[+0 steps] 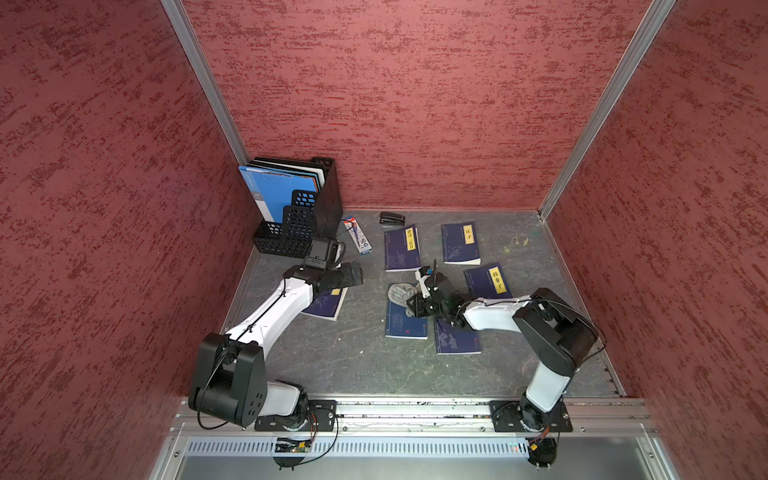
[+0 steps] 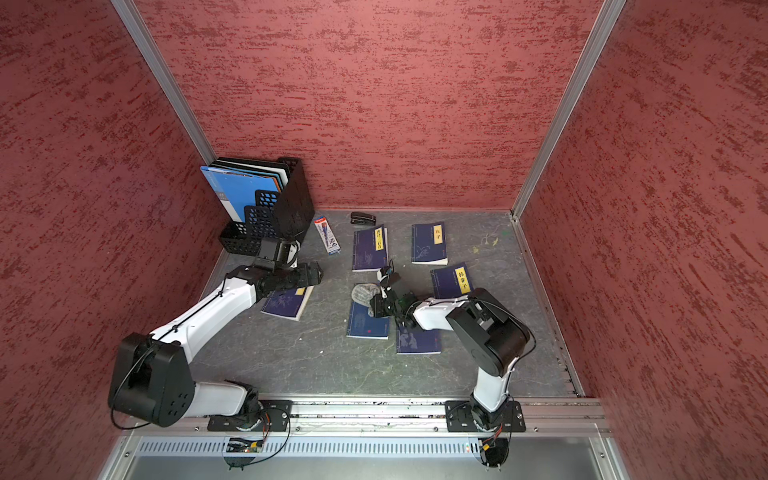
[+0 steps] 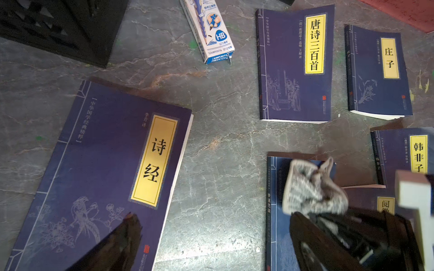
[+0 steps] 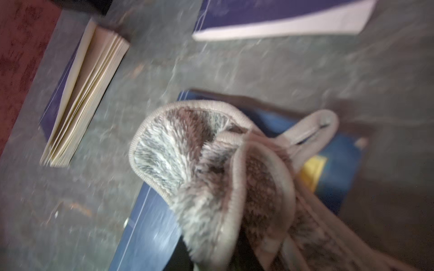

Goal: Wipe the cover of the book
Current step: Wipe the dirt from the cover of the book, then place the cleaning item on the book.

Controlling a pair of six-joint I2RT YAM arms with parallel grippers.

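A grey fluffy cloth (image 1: 399,293) (image 2: 362,292) (image 4: 199,164) rests bunched on the far end of a dark blue book (image 1: 405,326) (image 2: 368,326) (image 4: 152,230) in the middle of the table. My right gripper (image 1: 415,306) (image 2: 377,307) is shut on the cloth's near side; the cloth hides its fingertips in the right wrist view. In the left wrist view the cloth (image 3: 312,190) lies on that book (image 3: 279,234). My left gripper (image 1: 355,274) (image 2: 316,274) (image 3: 216,237) hangs open and holds nothing, above the far edge of another blue book (image 1: 326,305) (image 3: 105,164) to the left.
Other blue books (image 1: 401,249) (image 1: 460,243) (image 1: 488,282) (image 1: 457,340) lie around the wiped one. A pencil box (image 1: 358,235), a black stapler (image 1: 391,219) and a black file rack (image 1: 299,208) stand at the back left. Red walls close three sides.
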